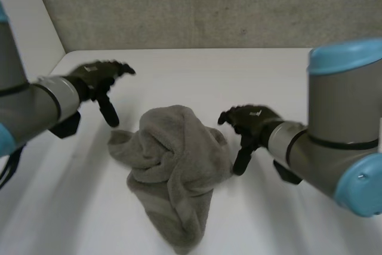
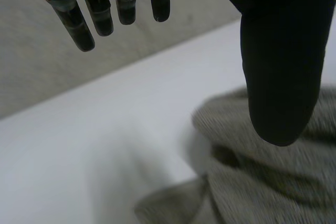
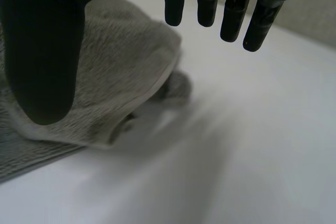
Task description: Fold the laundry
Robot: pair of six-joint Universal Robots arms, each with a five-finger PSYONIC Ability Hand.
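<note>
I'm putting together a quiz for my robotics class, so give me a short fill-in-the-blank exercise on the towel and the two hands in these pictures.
1. The grey towel lies crumpled on the ____ table.
2. In the head view, the towel sits ____ the left hand and the right hand.
3. Both hands are ____, with straight fingers holding nothing.

Missing words: white; between; open.
</note>
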